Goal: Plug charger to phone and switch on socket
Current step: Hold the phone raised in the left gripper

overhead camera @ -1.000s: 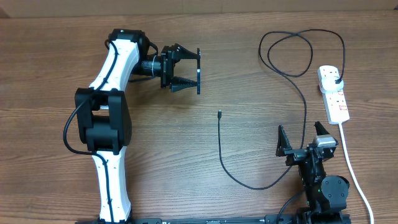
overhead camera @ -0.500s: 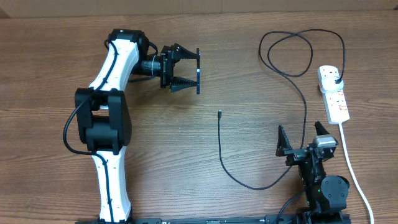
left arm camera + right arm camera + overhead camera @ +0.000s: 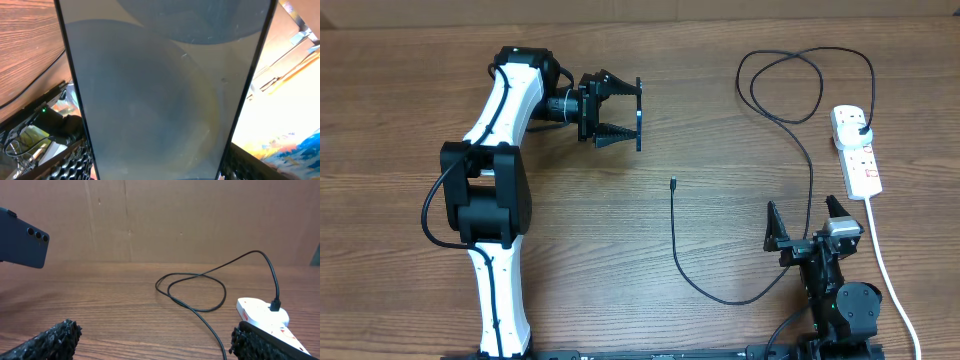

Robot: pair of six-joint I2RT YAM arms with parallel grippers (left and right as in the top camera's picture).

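Overhead, my left gripper (image 3: 628,113) is clamped on the phone (image 3: 639,115), holding it on edge far left of the socket (image 3: 857,152), I'd say to offer its port. The charger (image 3: 673,183) tip lies between them, its plug already in the socket. My right gripper (image 3: 808,222) sits below the socket, jaws apart

Left wrist: the screen fills the frame

Right wrist: the phone hangs clear of the table (image 3: 125,310), far left of the socket

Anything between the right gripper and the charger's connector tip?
Nothing visible. Overhead shows bare table between the right gripper and the connector tip; only the charger's own cable runs beside the gripper. The phone, held in the left gripper, is off that line.
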